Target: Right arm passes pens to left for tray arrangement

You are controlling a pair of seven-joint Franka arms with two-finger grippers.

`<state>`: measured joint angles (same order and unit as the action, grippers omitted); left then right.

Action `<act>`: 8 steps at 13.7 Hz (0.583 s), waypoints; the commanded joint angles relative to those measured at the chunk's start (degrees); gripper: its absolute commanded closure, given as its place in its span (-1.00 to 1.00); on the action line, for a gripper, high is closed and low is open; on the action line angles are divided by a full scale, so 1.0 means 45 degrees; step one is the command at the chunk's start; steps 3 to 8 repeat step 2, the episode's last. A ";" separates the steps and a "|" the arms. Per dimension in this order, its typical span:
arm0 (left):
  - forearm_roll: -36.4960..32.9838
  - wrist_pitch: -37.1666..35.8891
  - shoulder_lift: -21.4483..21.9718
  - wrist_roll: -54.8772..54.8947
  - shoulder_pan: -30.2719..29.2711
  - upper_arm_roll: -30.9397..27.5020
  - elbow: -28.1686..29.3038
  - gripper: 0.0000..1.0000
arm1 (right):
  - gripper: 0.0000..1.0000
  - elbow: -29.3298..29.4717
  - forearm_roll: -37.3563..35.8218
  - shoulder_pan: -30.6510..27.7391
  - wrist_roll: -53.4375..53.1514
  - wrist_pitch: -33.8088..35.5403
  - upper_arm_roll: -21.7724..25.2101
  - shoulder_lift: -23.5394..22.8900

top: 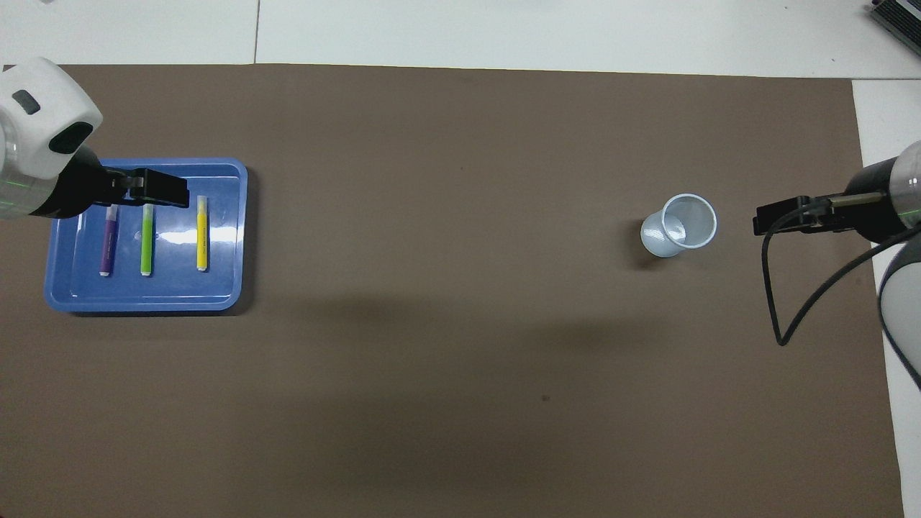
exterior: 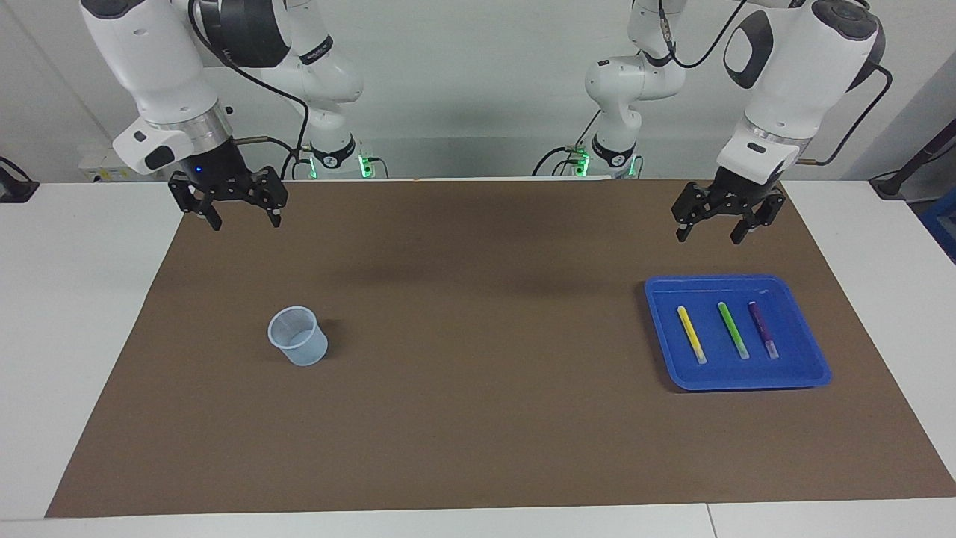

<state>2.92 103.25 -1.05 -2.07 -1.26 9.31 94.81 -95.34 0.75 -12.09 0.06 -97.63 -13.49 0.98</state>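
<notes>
The blue tray lies on the mat toward the left arm's end of the table. Three pens lie in it side by side, apart from each other: yellow, green and purple. My left gripper hangs open and empty in the air high over the tray, touching nothing. My right gripper waits open and empty, raised over the mat's edge at the right arm's end.
A small translucent bluish cup stands on the brown mat toward the right arm's end, with nothing visible inside. A black cable loops from the right wrist over the mat's edge.
</notes>
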 commanded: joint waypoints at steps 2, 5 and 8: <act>0.0171 -0.0152 0.0389 -0.0047 -0.0012 0.0002 0.0358 -1.00 | -1.00 -0.0258 0.0008 -0.0068 0.0259 -0.0062 -0.0049 0.0250; 0.0171 -0.0152 0.0389 -0.0047 -0.0012 0.0002 0.0358 -1.00 | -1.00 -0.0258 0.0008 -0.0068 0.0259 -0.0062 -0.0049 0.0250; 0.0171 -0.0152 0.0389 -0.0047 -0.0012 0.0002 0.0358 -1.00 | -1.00 -0.0258 0.0008 -0.0068 0.0259 -0.0062 -0.0049 0.0250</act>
